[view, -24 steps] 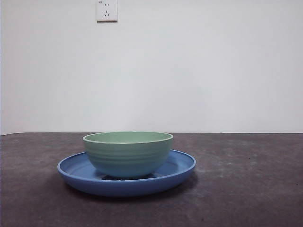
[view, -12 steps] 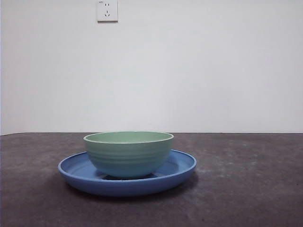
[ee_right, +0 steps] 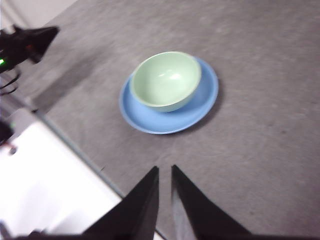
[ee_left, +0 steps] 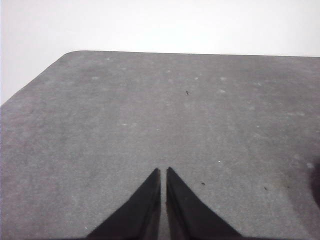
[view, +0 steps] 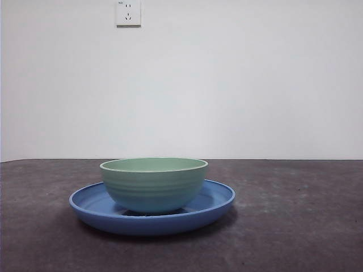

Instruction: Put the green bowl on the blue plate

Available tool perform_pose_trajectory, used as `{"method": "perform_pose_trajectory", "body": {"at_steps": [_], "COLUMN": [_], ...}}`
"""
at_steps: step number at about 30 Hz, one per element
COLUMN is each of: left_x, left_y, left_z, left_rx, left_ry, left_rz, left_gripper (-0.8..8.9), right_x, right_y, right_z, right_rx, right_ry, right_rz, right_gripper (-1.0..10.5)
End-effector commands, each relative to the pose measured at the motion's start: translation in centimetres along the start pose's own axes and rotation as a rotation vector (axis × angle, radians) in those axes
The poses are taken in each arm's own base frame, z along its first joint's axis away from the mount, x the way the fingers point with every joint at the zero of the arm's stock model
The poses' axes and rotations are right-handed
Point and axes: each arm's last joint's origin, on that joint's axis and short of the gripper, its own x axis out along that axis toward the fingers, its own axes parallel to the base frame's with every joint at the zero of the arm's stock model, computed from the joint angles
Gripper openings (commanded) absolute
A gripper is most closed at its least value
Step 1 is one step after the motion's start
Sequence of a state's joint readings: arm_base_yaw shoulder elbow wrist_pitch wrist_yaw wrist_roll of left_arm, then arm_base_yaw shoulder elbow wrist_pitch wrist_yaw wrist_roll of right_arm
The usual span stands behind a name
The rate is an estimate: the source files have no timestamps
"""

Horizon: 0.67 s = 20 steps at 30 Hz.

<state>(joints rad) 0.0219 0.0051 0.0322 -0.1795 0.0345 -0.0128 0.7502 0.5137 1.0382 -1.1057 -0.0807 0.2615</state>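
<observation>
Front view: the green bowl [view: 153, 184] stood upright inside the blue plate [view: 215, 198], a little toward one side of the plate's middle, on the dark table [view: 295, 226]. A wall socket [view: 128, 12] sat high on the white wall. No arm showed here.
Left wrist view: the left gripper [ee_left: 163, 172] hung over bare grey table [ee_left: 150, 110], its jaws closed together with only a thin slit between them, holding nothing. Neither bowl nor plate appeared.
Right wrist view: the right gripper [ee_right: 164, 170] was raised well apart from the dishes, jaws nearly touching and empty. The green bowl [ee_right: 166, 80] rested in the blue plate [ee_right: 200, 107]; the other arm's dark tip [ee_right: 30, 42] showed at the far edge.
Step in hand: judged complete, the bowl sat on the plate, freed.
Next move: likely only holding both arms clear; nothing left to grasp.
</observation>
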Motion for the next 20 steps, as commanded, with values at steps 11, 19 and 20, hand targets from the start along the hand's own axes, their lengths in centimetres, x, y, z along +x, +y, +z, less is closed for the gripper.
{"method": "perform_pose_trajectory", "body": {"at_steps": [11, 19, 20], "left_x": [0.2, 0.2, 0.2], "left_y": [0.0, 0.0, 0.0], "left_z": [-0.7, -0.7, -0.7], "left_rx": [0.006, 0.006, 0.006], "left_ry": [0.026, 0.026, 0.026], "left_rz": [0.002, 0.002, 0.002], "left_gripper": [0.21, 0.21, 0.21], "right_x": [5.8, 9.2, 9.4], "right_y": [-7.1, -11.0, -11.3], "right_z": [-3.8, -10.9, -11.4], "right_rx": [0.027, 0.108, 0.119], "right_ry": [-0.571, -0.639, -0.639], "right_rz": [-0.507, -0.826, -0.856], "right_gripper": [0.4, 0.4, 0.4]}}
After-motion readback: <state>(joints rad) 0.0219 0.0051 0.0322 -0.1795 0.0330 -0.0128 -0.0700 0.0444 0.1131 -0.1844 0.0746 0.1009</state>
